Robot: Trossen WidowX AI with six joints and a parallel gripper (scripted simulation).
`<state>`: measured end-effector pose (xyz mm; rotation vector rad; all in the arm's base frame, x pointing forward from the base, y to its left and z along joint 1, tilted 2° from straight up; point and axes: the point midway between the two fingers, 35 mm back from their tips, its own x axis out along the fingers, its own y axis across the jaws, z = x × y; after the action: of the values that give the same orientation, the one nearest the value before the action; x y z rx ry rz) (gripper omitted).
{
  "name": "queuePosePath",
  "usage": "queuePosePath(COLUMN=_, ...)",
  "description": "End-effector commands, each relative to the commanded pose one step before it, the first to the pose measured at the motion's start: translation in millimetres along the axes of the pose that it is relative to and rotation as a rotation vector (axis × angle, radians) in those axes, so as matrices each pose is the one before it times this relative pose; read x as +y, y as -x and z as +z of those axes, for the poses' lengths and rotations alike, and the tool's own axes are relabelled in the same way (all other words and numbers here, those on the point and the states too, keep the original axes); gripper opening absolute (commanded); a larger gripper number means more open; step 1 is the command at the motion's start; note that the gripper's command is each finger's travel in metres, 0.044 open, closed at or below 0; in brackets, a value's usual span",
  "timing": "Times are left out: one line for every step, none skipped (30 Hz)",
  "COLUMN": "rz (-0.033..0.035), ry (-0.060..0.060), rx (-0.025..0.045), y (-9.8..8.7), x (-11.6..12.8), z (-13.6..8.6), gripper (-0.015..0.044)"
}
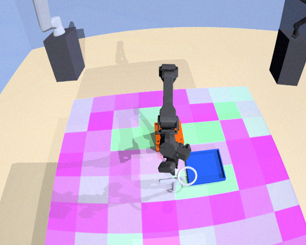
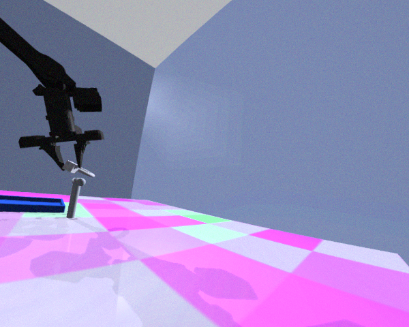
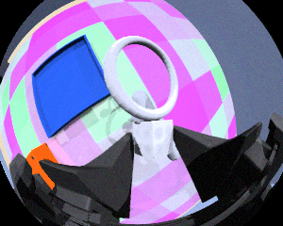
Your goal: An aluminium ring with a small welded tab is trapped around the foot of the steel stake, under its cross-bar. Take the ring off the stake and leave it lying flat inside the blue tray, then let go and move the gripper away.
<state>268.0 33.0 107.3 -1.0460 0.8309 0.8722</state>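
Already the ring (image 1: 177, 170) (image 2: 88, 172) (image 3: 111, 89) is off the stake (image 1: 174, 186) (image 2: 73, 200); the jaws, partly open, grip its tab (image 1: 176, 171) (image 2: 70, 166) (image 3: 153, 137) above the counter. Laying it inside the tray (image 1: 204, 167) (image 2: 28, 204) (image 3: 68, 89), releasing and moving away remain.

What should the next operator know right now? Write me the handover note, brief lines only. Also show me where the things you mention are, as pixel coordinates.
Gripper (image 1: 176, 171) (image 2: 71, 167) (image 3: 152, 134): shut on the welded tab (image 2: 70, 166) (image 3: 153, 134) of the aluminium ring (image 1: 178, 179) (image 2: 87, 172) (image 3: 114, 89), held in the air.
Steel stake (image 1: 174, 186) (image 2: 73, 202): upright beside the blue tray (image 1: 204, 167) (image 2: 28, 203) (image 3: 68, 87); the ring is above its cross-bar (image 1: 167, 180) (image 2: 78, 181).
Done: ring off the stake.
Left: carry it fully over the tray, lay it flat inside, let go, move the gripper away. Clearance over the cross-bar looks small, so perhaps move sideways before lowering.
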Motion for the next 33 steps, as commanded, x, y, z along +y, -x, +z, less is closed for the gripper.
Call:
queuePosePath(rz=0.02378, ry=-0.0805, rx=0.04287, y=-1.07, x=2.68, z=3.23, gripper=0.0)
queuePosePath(rz=0.00537, ry=-0.0161, rx=0.0097, y=-0.42, x=1.03, z=0.48, gripper=0.0)
queuePosePath(rz=0.00505, ry=-0.016, rx=0.00985, y=-0.4, x=1.04, z=0.46, gripper=0.0)
queuePosePath(rz=0.00473, ry=-0.0158, rx=0.00999, y=-0.37, x=1.03, z=0.44, gripper=0.0)
queuePosePath(rz=0.0044, ry=-0.0157, rx=0.01012, y=-0.35, x=1.03, z=0.42, gripper=0.0)
queuePosePath(rz=0.00406, ry=-0.0156, rx=0.01024, y=-0.33, x=1.03, z=0.4, gripper=0.0)
queuePosePath(rz=0.00372, ry=-0.0155, rx=0.01035, y=-0.31, x=1.03, z=0.38, gripper=0.0)
queuePosePath(rz=0.00338, ry=-0.0154, rx=0.01045, y=-0.28, x=1.03, z=0.36, gripper=0.0)
queuePosePath(rz=0.00303, ry=-0.0153, rx=0.01054, y=-0.26, x=1.02, z=0.35, gripper=0.0)
queuePosePath(rz=0.00267, ry=-0.0152, rx=0.01061, y=-0.24, x=1.02, z=0.33, gripper=0.0)
queuePosePath(rz=0.00232, ry=-0.0151, rx=0.01068, y=-0.21, x=1.01, z=0.31, gripper=0.0)
queuePosePath(rz=0.00196, ry=-0.015, rx=0.01073, y=-0.19, x=1.01, z=0.29, gripper=0.0)
queuePosePath(rz=0.0016, ry=-0.0148, rx=0.01078, y=-0.17, x=1.0, z=0.27, gripper=0.0)
queuePosePath(rz=0.00124, ry=-0.0147, rx=0.01081, y=-0.14, x=0.99, z=0.26, gripper=0.0)
queuePosePath(rz=0.00087, ry=-0.0146, rx=0.01082, y=-0.12, x=0.99, z=0.24, gripper=0.0)
queuePosePath(rz=0.00051, ry=-0.0145, rx=0.01083, y=-0.1, x=0.98, z=0.22, gripper=0.0)
queuePosePath(rz=0.00014, ry=-0.0144, rx=0.01083, y=-0.07, x=0.97, z=0.21, gripper=0.0)
queuePosePath(rz=-0.00022, ry=-0.0143, rx=0.01081, y=-0.05, x=0.96, z=0.19, gripper=0.0)
queuePosePath(rz=-0.00059, ry=-0.0143, rx=0.01078, y=-0.02, x=0.95, z=0.18, gripper=0.0)
queuePosePath(rz=-0.00096, ry=-0.0142, rx=0.01074, y=0.0, x=0.94, z=0.16, gripper=0.0)
queuePosePath(rz=-0.00132, ry=-0.0141, rx=0.01069, y=0.03, x=0.93, z=0.15, gripper=0.0)
queuePosePath(rz=-0.00168, ry=-0.014, rx=0.01062, y=0.05, x=0.92, z=0.13, gripper=0.0)
queuePosePath(rz=-0.00205, ry=-0.0139, rx=0.01054, y=0.08, x=0.91, z=0.12, gripper=0.0)
queuePosePath(rz=-0.00241, ry=-0.0138, rx=0.01046, y=0.1, x=0.9, z=0.11, gripper=0.0)
queuePosePath(rz=-0.00277, ry=-0.0137, rx=0.01036, y=0.13, x=0.88, z=0.1, gripper=0.0)
queuePosePath(rz=-0.00312, ry=-0.0136, rx=0.01024, y=0.15, x=0.87, z=0.09, gripper=0.0)
queuePosePath(rz=-0.00347, ry=-0.0135, rx=0.01012, y=0.18, x=0.86, z=0.07, gripper=0.0)
queuePosePath(rz=-0.00382, ry=-0.0135, rx=0.00998, y=0.2, x=0.84, z=0.06, gripper=0.0)
queuePosePath(rz=-0.00417, ry=-0.0134, rx=0.00984, y=0.23, x=0.83, z=0.05, gripper=0.0)
queuePosePath(rz=-0.00451, ry=-0.0133, rx=0.00968, y=0.25, x=0.82, z=0.05, gripper=0.0)
queuePosePath(rz=-0.00484, ry=-0.0132, rx=0.00951, y=0.28, x=0.8, z=0.04, gripper=0.0)
queuePosePath(rz=-0.00517, ry=-0.0131, rx=0.00933, y=0.3, x=0.79, z=0.03, gripper=0.0)
queuePosePath(rz=-0.0055, ry=-0.0131, rx=0.00914, y=0.33, x=0.77, z=0.02, gripper=0.0)
